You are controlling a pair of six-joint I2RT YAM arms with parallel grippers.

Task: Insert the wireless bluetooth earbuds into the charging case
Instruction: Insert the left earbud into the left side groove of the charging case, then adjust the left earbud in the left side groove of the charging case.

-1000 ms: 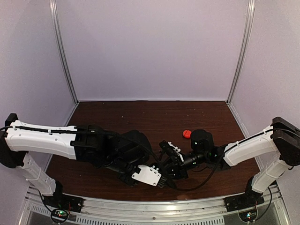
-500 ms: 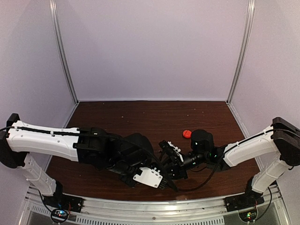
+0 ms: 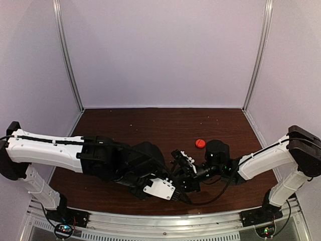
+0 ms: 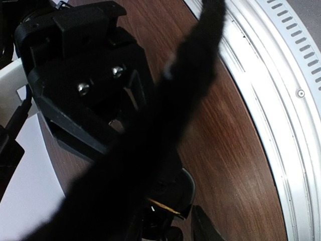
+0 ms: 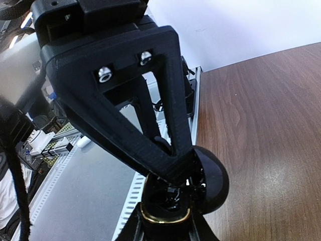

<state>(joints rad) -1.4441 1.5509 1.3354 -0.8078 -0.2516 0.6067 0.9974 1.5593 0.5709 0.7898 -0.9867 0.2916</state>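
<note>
The right hand [image 5: 165,223] clamps the charging case [image 5: 213,183]. The left hand [image 3: 174,192], its state unclear, meets it. Insertion next demands fine alignment.

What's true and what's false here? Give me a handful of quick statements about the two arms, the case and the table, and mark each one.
1. A small red item lies on the table, touched by neither hand. True.
2. The table is green. False: it is dark brown wood.
3. The right hand is shut on the charging case. True.
4. The charging case is white. False: it is black with a gold rim.
5. The left hand is far off at the table's back edge. False: it is right at the case, close to the near edge.
</note>
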